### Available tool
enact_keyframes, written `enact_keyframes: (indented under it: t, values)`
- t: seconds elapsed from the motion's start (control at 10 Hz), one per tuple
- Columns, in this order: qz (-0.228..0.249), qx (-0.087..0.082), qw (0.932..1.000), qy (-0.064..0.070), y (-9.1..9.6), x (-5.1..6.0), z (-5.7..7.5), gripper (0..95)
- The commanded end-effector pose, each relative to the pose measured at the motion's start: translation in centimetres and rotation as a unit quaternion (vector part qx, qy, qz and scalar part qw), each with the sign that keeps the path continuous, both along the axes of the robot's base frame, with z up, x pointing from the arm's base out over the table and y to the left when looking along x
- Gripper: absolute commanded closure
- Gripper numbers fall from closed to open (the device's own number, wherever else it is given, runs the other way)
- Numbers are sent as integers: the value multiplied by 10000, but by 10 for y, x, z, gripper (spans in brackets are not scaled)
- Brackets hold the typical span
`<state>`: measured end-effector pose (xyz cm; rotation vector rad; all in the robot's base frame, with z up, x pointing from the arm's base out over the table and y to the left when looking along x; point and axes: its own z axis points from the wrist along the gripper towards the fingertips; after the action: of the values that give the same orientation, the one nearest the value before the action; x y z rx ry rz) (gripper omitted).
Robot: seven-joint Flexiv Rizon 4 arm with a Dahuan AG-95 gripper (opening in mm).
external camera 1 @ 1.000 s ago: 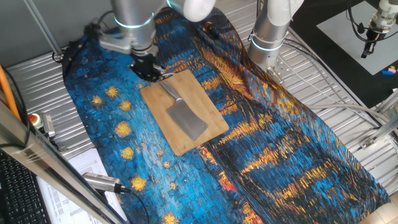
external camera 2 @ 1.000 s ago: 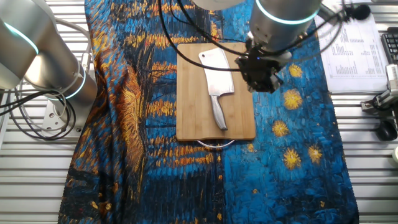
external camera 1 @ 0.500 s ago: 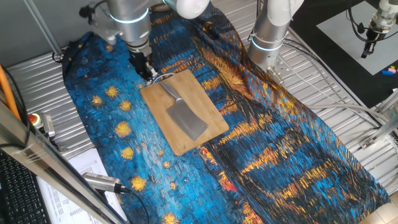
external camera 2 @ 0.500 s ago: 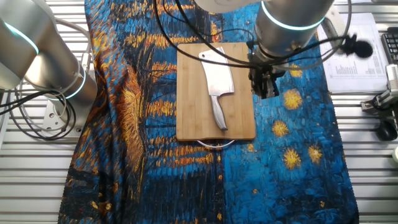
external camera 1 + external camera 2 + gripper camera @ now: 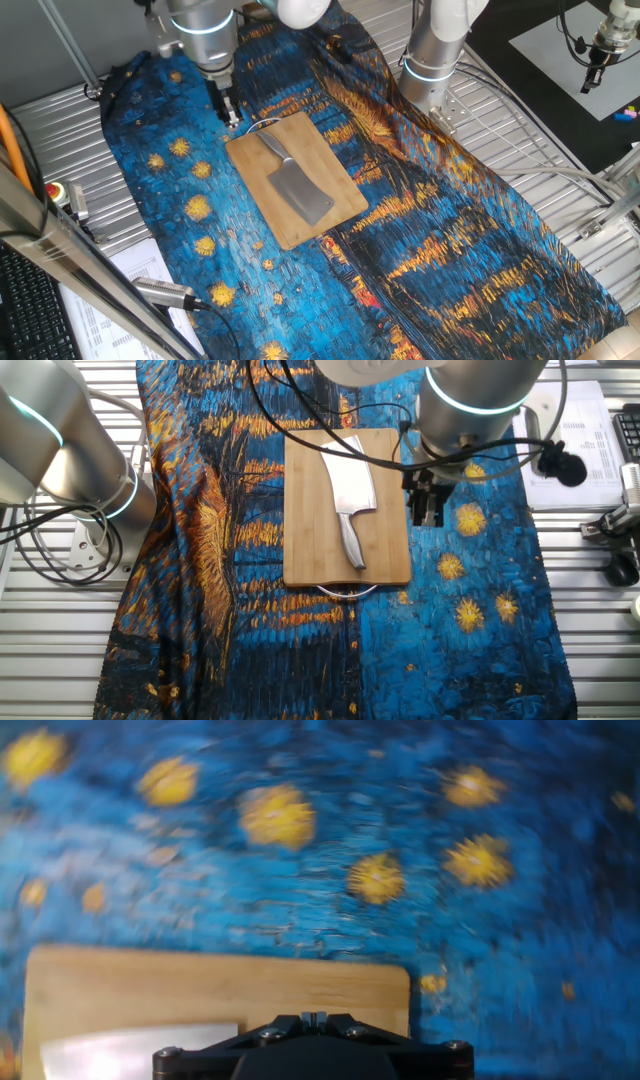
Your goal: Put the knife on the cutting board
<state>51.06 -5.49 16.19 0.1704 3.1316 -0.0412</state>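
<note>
The knife [image 5: 292,180], an all-metal cleaver with a grey blade and silvery handle, lies flat on the light-brown cutting board [image 5: 330,160]. It shows too in the other fixed view [image 5: 349,495], lying on the board [image 5: 305,530]. My gripper [image 5: 228,110] hangs above the cloth just off the board's handle-end corner, apart from the knife. In the other fixed view the gripper [image 5: 429,510] is beside the board's right edge. Its fingers are together and hold nothing. The hand view shows the board [image 5: 200,990] and a corner of the blade [image 5: 130,1050] below the shut gripper [image 5: 315,1017].
A blue and orange starry cloth [image 5: 450,230] covers the table. A second robot base [image 5: 432,60] stands at the back. A red button box [image 5: 60,192], papers [image 5: 130,280] and a keyboard lie at the left edge. A wire loop [image 5: 345,592] sticks out from the board's end.
My gripper has risen and pulled away from the board's corner, turning about its axis. The knife and board have not moved.
</note>
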Motion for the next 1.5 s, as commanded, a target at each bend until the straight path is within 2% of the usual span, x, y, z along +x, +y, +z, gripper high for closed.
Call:
enact_keyframes:
  t: [0.1, 0.3, 0.5, 0.7, 0.9, 1.5]
  values:
    - [-68, -214, 9997, -4, -12, 1, 2, 950]
    - [-78, -174, 9998, -32, -18, 1, 4, 950]
    - [41, -80, 10000, 18, -18, 1, 4, 950]
    - [72, -17, 10000, -22, -18, 1, 4, 950]
    - [90, -9, 9999, -109, -19, 1, 5, 950]
    - [82, -5, 9999, -101, -19, 1, 5, 950]
